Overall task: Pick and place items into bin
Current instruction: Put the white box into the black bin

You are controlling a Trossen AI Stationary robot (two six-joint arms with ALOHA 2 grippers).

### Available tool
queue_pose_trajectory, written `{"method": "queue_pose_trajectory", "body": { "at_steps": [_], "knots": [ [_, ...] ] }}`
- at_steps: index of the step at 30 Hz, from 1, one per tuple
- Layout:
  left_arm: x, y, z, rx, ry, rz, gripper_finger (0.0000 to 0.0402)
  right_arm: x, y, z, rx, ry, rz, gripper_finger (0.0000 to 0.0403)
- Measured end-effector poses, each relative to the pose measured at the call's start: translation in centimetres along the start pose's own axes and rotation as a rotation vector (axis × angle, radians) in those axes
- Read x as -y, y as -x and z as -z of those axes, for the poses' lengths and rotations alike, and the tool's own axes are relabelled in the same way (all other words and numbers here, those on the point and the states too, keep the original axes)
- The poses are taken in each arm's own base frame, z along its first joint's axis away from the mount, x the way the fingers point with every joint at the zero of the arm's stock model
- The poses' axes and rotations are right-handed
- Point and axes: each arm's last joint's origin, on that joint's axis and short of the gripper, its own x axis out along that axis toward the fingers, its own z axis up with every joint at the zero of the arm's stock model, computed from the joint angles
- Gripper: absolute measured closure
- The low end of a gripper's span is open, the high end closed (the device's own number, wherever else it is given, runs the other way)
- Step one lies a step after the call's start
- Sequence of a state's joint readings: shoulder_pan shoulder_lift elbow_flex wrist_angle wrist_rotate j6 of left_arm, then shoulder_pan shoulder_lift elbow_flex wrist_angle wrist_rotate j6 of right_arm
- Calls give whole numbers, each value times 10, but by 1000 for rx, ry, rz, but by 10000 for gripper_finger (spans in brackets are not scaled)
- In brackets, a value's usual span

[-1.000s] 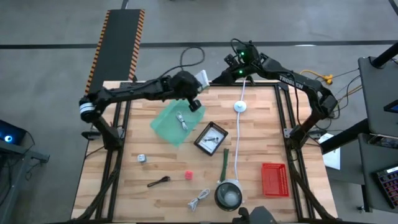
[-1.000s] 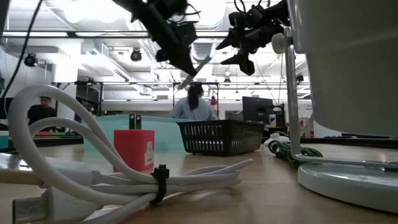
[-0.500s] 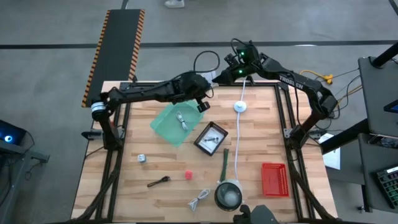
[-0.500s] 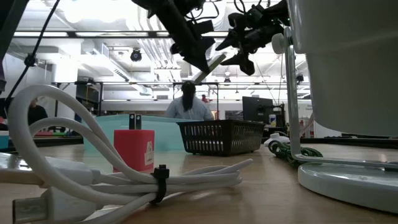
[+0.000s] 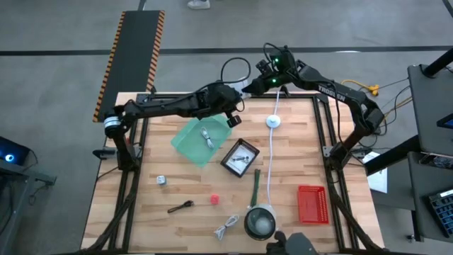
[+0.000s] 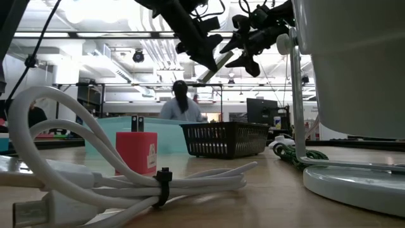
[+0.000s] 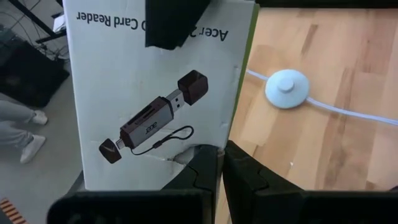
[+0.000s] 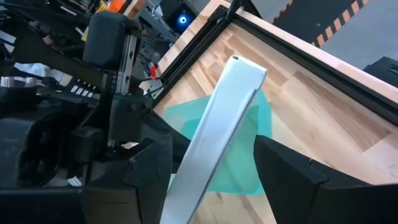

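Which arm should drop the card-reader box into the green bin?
Left, probably. The left gripper is clamped on the card-reader box, close beside the green bin in the high view. The right gripper only straddles it, fingers open.

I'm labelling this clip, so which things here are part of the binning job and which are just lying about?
Job: card-reader box in left claw, open right claw around it; green bin; cable inside it; green stick; pink charger block; spoon; metal piece; coiled cable.
Lying about: white cord with puck; grey bowl; red basket.
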State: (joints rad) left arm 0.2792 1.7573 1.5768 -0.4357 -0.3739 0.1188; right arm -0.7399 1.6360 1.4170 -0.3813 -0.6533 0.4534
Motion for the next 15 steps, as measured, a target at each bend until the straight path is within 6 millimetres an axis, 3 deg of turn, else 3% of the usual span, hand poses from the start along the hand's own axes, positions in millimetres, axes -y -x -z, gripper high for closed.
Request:
{"method": "queue_pose_trajectory", "body": {
  "at_steps": [15],
  "knots": [
    [3, 0, 0, -1, -7, 7, 401, 2, 1, -1, 12, 12, 27, 291]
  ]
}}
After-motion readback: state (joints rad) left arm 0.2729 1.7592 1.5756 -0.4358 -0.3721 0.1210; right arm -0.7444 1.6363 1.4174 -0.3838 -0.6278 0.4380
